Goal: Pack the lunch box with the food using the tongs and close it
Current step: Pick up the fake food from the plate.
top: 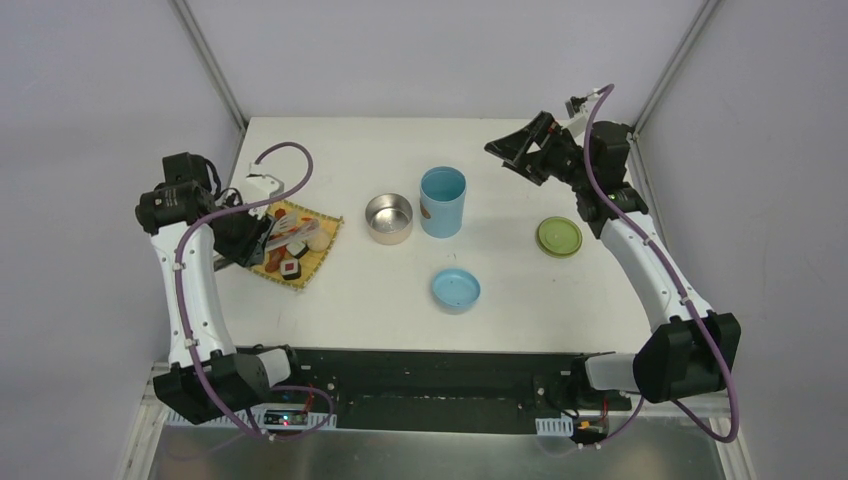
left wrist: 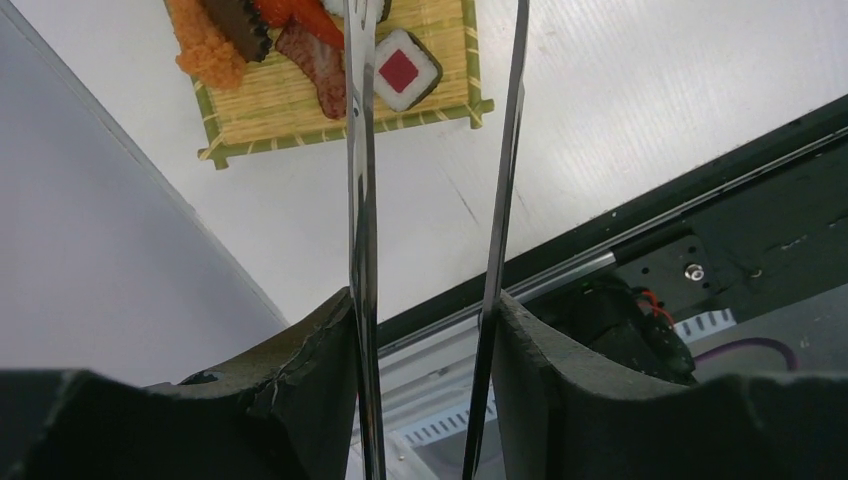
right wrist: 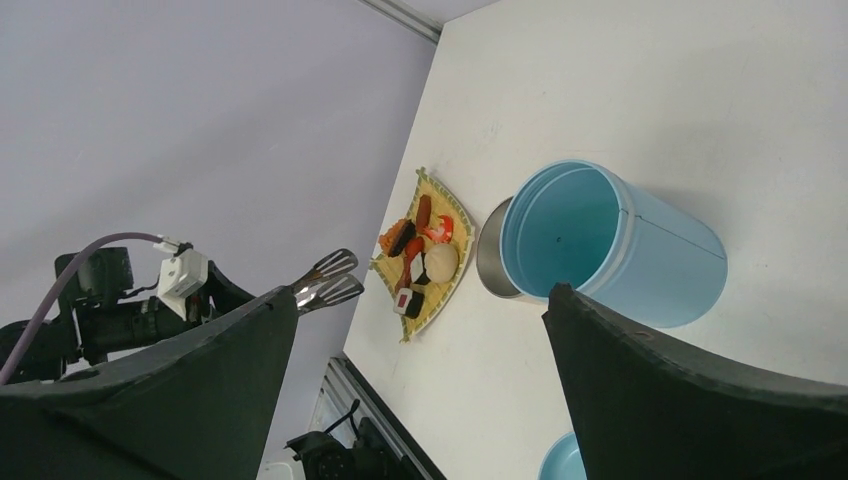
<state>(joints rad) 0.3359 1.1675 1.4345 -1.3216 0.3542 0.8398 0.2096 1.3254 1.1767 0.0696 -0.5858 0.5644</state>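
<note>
Left gripper clamped on the tongs, one slim arm against each pad, arms apart, tips out over the mat at the left side of the table. Food all on the mat, sushi roll nearest the tongs. Right gripper spread wide, holding nothing, raised over the far right corner. Mid-table: steel bowl just beside blue cylinder, both uncovered. Blue lid lying nearer the arms. Green lid off to the right, well apart.
</note>
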